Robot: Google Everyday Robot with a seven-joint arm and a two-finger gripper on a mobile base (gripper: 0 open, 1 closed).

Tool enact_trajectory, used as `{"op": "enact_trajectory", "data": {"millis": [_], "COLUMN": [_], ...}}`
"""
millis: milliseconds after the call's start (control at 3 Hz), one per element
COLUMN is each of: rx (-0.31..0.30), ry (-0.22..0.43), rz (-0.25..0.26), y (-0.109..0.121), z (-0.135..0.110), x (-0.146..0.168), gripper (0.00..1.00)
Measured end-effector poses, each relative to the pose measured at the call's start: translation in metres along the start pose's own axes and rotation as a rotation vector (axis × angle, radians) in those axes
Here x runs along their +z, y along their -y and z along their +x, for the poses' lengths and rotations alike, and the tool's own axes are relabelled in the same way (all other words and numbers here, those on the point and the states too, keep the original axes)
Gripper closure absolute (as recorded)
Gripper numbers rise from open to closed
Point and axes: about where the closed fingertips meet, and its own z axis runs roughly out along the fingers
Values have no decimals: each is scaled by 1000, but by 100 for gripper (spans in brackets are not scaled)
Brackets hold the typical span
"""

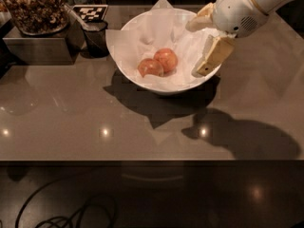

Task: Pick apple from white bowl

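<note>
Grey-brown and glossy, the worktop (71, 108) ran across the whole view, with small points of light reflected in it. The white bowl (161, 88) stood toward its far side, near the middle. It was lined with crinkled white paper (162, 4) whose pointed corners stuck out past the rim.

The apple (166, 59), small, orange-red and speckled with yellow, lay low in the bowl on the paper. A second apple (150, 68), darker red with a pale lower edge, sat just to its left, touching it or very nearly so.

My hand (194, 49) hung at the bowl's right side, reaching in from the upper right. Its two pale fingers were spread wide with nothing between them. One finger (200, 19) lay over the far right rim and the other (214, 56) slanted down over the near right rim. I could not tell whether that lower finger touched the paper. The hand was apart from both apples, to their right and above them, and it threw a broad shadow on the worktop in front of the bowl and to the right.

A dark cup (96, 37) stood just left of the bowl, and a black-and-white checkered tag (90, 12) was behind it. Farther left, a clear container (35, 8) of brown lumpy pieces rested on a metal box (38, 51). Below the worktop's front edge, dark cables (61, 213) curled on the floor.
</note>
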Motion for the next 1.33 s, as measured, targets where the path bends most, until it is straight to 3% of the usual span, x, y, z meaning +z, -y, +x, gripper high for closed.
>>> {"op": "enact_trajectory", "data": {"millis": [1000, 1333], "rx": [-122, -156], "ry": [107, 96], "rz": [-112, -136], "y": [53, 69], "z": [-13, -9], "x": [70, 87], "gripper": [21, 17]}}
